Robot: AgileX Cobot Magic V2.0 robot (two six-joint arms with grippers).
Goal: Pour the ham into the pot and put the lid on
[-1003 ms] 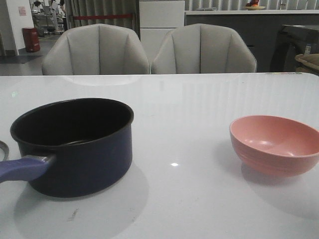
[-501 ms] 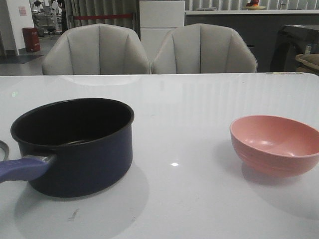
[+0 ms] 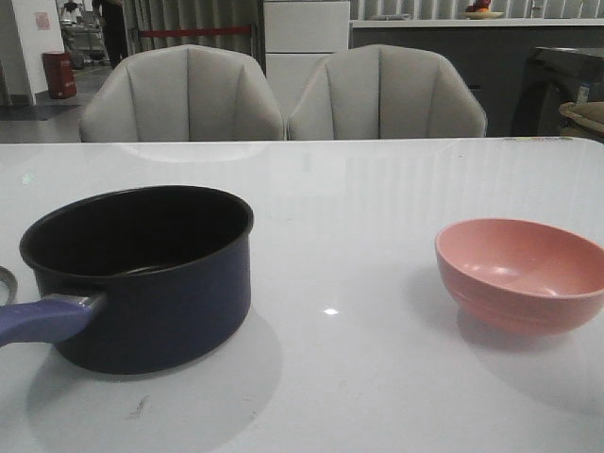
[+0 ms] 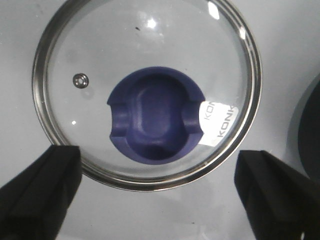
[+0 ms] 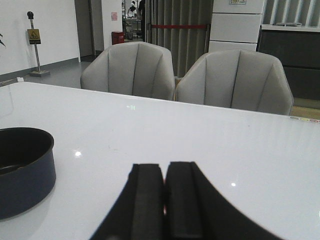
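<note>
No displacement of the pot (image 3: 142,274) or the pink bowl (image 3: 521,274) on the table (image 3: 359,377) is recorded against the earlier front views; the only change noted is in the far background, where a dark-clothed figure (image 3: 111,28) is now seen standing further into view.

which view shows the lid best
The left wrist view: the whole lid fills it, knob up. The front view catches only a rim sliver at its left edge; the right wrist view shows none.
</note>
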